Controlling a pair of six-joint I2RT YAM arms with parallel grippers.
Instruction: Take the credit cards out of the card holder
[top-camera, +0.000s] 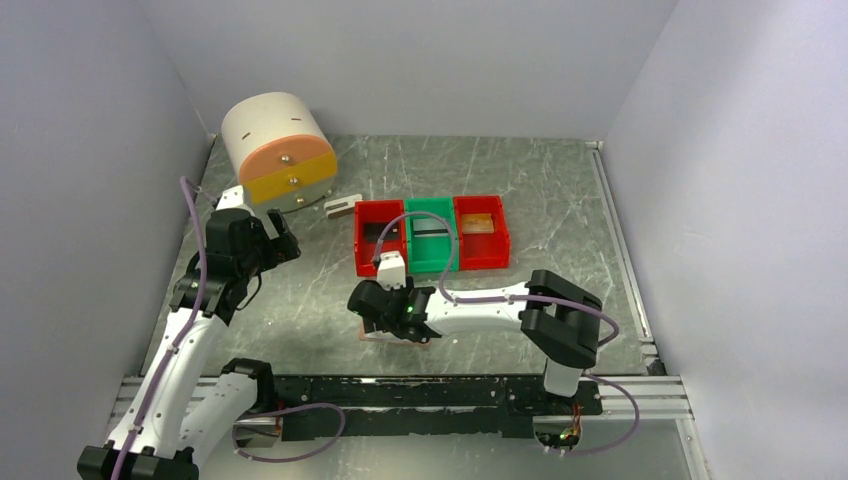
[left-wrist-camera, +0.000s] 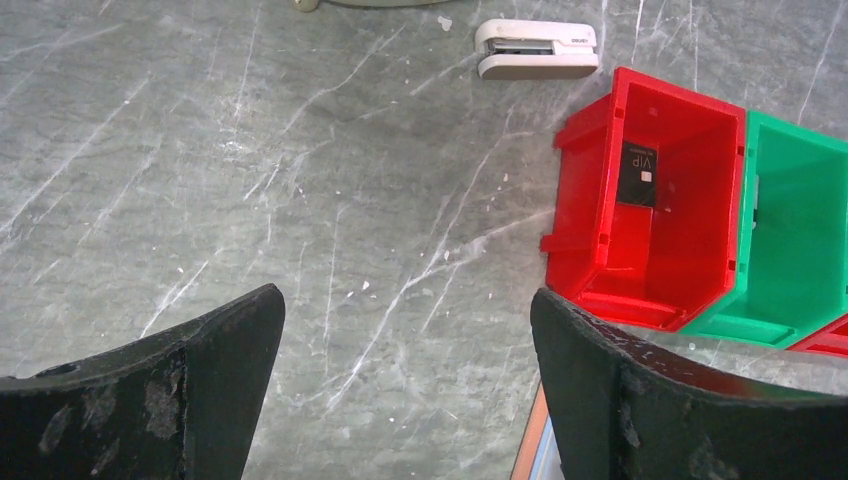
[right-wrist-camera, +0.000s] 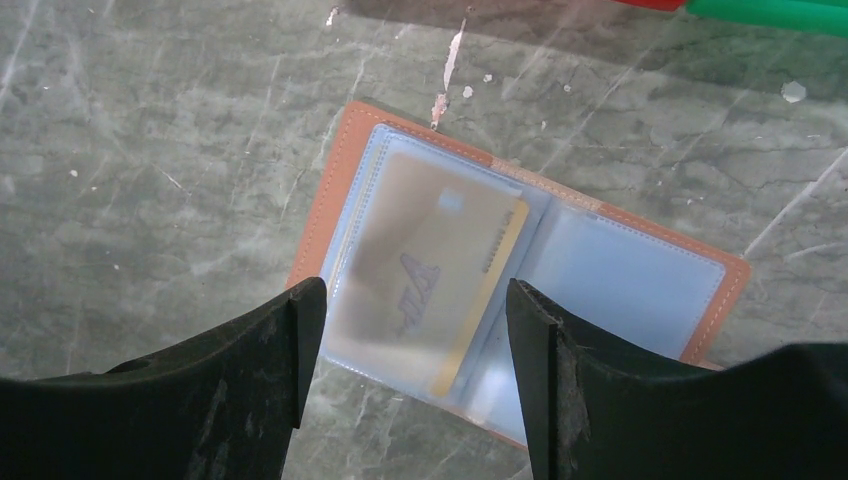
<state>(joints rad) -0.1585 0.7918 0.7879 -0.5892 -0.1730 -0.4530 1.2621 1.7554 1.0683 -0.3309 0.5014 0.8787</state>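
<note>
Checking top view: right gripper (top-camera: 385, 305) hangs over the open wallet (top-camera: 366, 336) mid-table, on the near side of the red bin (top-camera: 378, 235). Left gripper (top-camera: 283, 242) is at far left, well apart. Left wrist: I see jaws wide, nothing between them; a black card (left-wrist-camera: 638, 173) lies in that red bin. Right wrist: jaws apart, holding nothing, above the gold card (right-wrist-camera: 440, 270) tucked in one clear pocket of the wallet.

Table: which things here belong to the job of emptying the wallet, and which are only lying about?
Job: wallet, gold card inside it, black card in the red bin.
Lying about: small white stapler, round drum.
</note>
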